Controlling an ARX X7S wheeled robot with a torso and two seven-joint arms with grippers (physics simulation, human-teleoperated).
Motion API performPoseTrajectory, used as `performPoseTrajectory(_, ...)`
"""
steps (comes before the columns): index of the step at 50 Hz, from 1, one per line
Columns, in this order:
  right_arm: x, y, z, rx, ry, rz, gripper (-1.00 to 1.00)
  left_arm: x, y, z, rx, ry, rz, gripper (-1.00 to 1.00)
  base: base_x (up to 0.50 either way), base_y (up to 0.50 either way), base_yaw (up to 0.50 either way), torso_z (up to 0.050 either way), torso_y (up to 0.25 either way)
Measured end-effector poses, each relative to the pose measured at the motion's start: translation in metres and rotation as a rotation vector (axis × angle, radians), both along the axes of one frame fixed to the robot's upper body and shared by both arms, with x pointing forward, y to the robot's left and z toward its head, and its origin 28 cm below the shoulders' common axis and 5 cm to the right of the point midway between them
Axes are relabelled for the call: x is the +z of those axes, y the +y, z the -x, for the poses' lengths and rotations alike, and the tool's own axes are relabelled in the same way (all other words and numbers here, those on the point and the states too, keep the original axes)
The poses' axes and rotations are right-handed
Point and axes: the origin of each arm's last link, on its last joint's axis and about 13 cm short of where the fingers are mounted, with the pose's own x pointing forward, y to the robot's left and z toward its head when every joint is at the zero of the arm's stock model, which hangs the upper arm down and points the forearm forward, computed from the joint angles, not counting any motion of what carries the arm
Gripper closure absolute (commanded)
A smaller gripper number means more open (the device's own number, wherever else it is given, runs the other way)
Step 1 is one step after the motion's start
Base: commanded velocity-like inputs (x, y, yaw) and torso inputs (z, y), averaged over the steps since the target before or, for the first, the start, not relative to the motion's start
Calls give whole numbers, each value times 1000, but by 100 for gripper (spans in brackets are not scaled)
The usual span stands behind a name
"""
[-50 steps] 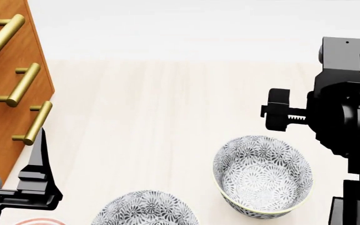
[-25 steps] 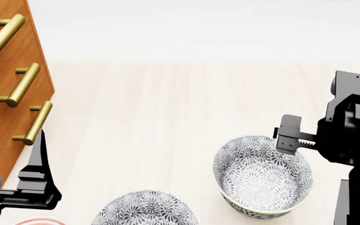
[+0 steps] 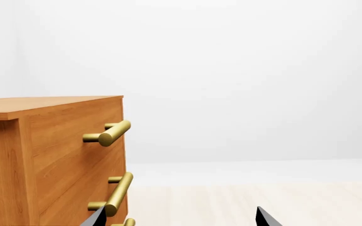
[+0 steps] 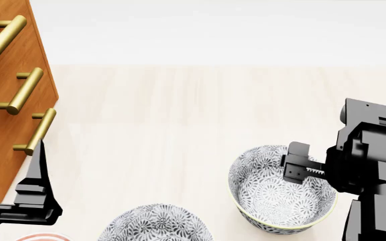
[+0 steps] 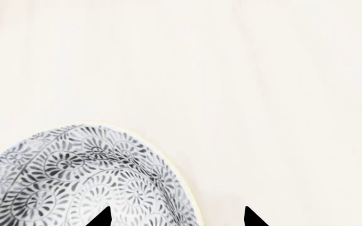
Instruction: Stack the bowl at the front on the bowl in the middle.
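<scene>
The patterned bowl (image 4: 281, 189) sits upright on the pale wooden worktop (image 4: 179, 115), in the lower right part of the head view. Its interior carries a grey floral pattern and its rim is pale yellow. A second patterned bowl (image 4: 156, 224) stands nearer the robot and to the left, cut by the lower edge of the head view; the two bowls are apart. A small part of a pinkish round item (image 4: 40, 237) shows at the lower left corner.

The right tool (image 4: 297, 168) is positioned over the right rim of the first bowl. In the right wrist view, its two fingertips (image 5: 100, 217) stand wide apart, one over the bowl interior (image 5: 74, 174) and the other over bare worktop outside the rim. It holds nothing.

The left tool (image 4: 37, 198) is at the lower left, beside the wooden cabinet (image 4: 5, 85) with its brass handles (image 4: 25, 90). The left wrist view shows both tips (image 3: 264, 217) wide apart and empty, facing the cabinet (image 3: 49, 160).
</scene>
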Motion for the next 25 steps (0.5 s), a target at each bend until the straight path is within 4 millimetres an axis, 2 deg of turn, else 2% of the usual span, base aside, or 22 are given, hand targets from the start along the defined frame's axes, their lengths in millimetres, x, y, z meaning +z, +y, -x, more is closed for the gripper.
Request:
performPoseTrajectory(24,-35,7,8,27,65,-52,-100,2,6,4,10,-1,6,-100,0,0,0,0,0)
performPoseTrajectory(25,-36,7,9,27,67,-53,100,2,6,4,11,-1,6,-100,0,0,0,0,0)
